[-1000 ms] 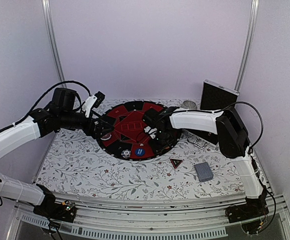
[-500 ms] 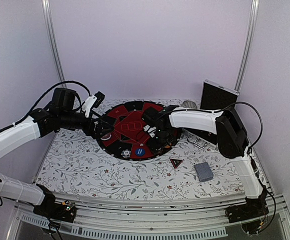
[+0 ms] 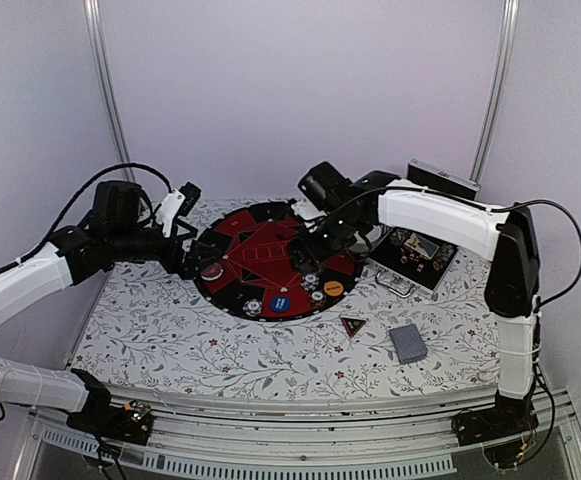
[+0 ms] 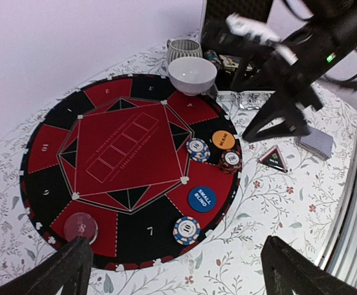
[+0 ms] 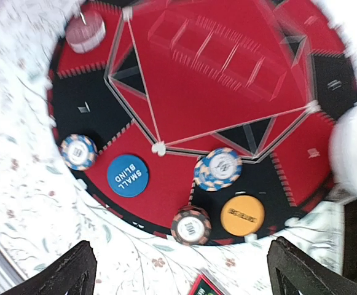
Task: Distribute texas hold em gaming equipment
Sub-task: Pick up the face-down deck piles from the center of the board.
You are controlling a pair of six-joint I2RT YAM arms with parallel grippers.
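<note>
Left gripper [image 4: 177, 258] and right gripper [image 5: 178, 261] both hang spread wide and empty over the mat [image 3: 270, 250], while the triangular marker [image 3: 352, 325] points its apex toward the near edge of the tabletop [image 3: 170, 340].

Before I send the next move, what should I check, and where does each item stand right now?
1. Right end effector open, nothing between its fingers: ok.
2. Left end effector open and empty: ok.
3. Blue-white chip, dark red chip and orange disc lying flat on the round mat: ok.
4. Triangular marker on the mat: not ok, it lies on the tablecloth beside it.
5. Cards dealt out: not ok, one stack on the tablecloth.
6. Right end effector clear of the white bowl: cannot tell.
</note>
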